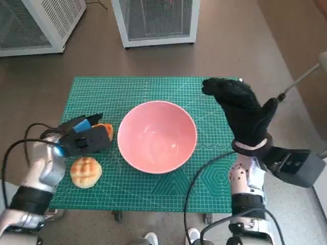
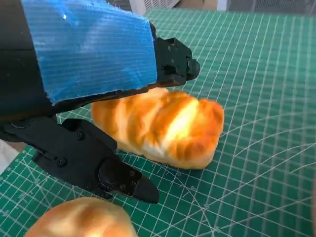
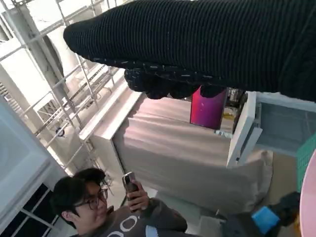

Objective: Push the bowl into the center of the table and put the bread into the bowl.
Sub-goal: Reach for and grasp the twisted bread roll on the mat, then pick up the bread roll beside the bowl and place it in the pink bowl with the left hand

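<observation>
Left wrist view has my left hand (image 2: 94,98) spread around the long bread (image 2: 160,126) beside the pink bowl (image 1: 157,136), gripping nothing yet, so closing off-center could just shove the loaf away.

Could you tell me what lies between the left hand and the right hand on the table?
The pink bowl sits between the left hand and the right hand, with bare green mat around it, as the head view shows.
</observation>
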### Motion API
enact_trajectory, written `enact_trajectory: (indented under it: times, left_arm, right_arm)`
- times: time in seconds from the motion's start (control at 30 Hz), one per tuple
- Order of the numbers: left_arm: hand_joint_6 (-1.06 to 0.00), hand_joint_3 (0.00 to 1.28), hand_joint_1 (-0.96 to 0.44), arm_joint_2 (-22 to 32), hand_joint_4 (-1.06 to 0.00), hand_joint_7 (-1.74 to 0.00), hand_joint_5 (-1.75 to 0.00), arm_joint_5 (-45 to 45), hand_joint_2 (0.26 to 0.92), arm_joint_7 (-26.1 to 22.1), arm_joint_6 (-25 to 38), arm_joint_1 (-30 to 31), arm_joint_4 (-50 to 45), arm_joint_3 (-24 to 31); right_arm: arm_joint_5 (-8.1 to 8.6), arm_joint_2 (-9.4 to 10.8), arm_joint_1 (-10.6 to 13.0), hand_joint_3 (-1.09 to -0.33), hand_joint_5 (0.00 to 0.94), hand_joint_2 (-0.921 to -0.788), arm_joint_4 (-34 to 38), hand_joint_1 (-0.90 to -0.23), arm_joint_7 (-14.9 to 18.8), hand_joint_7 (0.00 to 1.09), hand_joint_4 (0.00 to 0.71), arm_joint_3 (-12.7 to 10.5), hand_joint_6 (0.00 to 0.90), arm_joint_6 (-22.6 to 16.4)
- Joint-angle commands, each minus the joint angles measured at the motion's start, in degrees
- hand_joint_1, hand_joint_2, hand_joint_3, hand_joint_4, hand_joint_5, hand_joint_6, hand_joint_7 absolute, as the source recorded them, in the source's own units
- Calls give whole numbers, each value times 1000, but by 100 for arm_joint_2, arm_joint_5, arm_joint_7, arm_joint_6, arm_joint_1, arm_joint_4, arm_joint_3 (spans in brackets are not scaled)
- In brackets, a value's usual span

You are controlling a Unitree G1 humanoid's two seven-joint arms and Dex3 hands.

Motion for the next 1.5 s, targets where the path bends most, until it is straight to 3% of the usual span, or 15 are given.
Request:
enact_trajectory:
  times: [0.03, 0.2, 0.4, 0.43, 0.47, 0.5, 0.53, 0.57, 0.67, 0.77, 0.87, 1.33, 1.5]
  left_arm:
    - [-247, 6, -329, -155, -127, -27, -25, 123, 815, 378, -260, -154, 558, -130]
    - [-342, 12, -246, -261, -237, -44, -22, 186, 846, 825, -485, -208, 983, -200]
    - [-381, 10, -221, -288, -279, -38, -9, 189, 859, 948, -607, -273, 1179, -220]
    - [-384, 9, -220, -289, -281, -36, -8, 254, 860, 1188, -770, -249, 1270, -263]
    - [-498, 14, -164, -252, -383, -82, -29, 319, 882, 1398, -940, -204, 1278, -297]
    - [-516, 43, -202, -226, -464, -328, -59, 364, 890, 1550, -1066, -176, 1289, -322]
    - [-520, 101, -255, -180, -582, -707, -102, 377, 901, 1637, -1170, -137, 1222, -316]
    - [-519, 122, -163, -152, -584, -903, -527, 373, 908, 1664, -1224, -119, 1177, -306]
    - [-525, 142, -53, -16, -599, -1100, -1058, 324, 917, 1691, -1388, -43, 926, -219]
    - [-558, 133, -17, 93, -611, -1128, -1233, 236, 919, 1645, -1476, 23, 671, -92]
    - [-583, 126, -5, 198, -607, -1140, -1282, 54, 920, 1495, -1432, 152, 175, 146]
    - [-646, 69, 2, 344, -674, -1095, -1233, -451, 920, 1027, -880, 851, -2848, 1402]
    - [-679, 62, 2, 248, -652, -1080, -1236, -497, 920, 969, -817, 1015, -3721, 1669]
  right_arm:
    - [-12, -10, 173, -515, 0, -921, -50, -522, -59, 1, 275, 30, 412, 34]
    - [-6, -6, 214, -517, 0, -921, -102, -521, -74, 1, 274, 35, 413, 54]
    - [-7, -7, 225, -518, 0, -921, -122, -521, -91, 1, 274, 46, 413, 61]
    - [-16, 8, 254, -519, 0, -921, -166, -521, -107, 1, 274, 61, 413, 54]
    - [-20, 19, 280, -519, 0, -921, -203, -517, -116, 2, 274, 71, 414, 45]
    - [-23, 27, 300, -519, 0, -921, -230, -515, -124, 2, 274, 80, 415, 40]
    - [-22, 27, 311, -519, 0, -921, -249, -513, -129, 3, 274, 83, 416, 42]
    - [-19, 24, 315, -520, 0, -921, -258, -512, -132, 3, 274, 85, 417, 46]
    - [-24, 28, 333, -520, 0, -921, -292, -511, -157, 3, 274, 105, 417, 49]
    - [-20, 30, 349, -521, 0, -921, -314, -510, -176, 4, 273, 128, 419, 48]
    - [-6, 32, 358, -520, 0, -921, -311, -510, -173, 5, 274, 137, 421, 48]
    - [14, 56, 372, -510, 1, -921, -298, -517, -189, 6, 275, 155, 423, 93]
    - [13, 58, 383, -502, 1, -921, -311, -522, -190, 8, 276, 163, 427, 115]
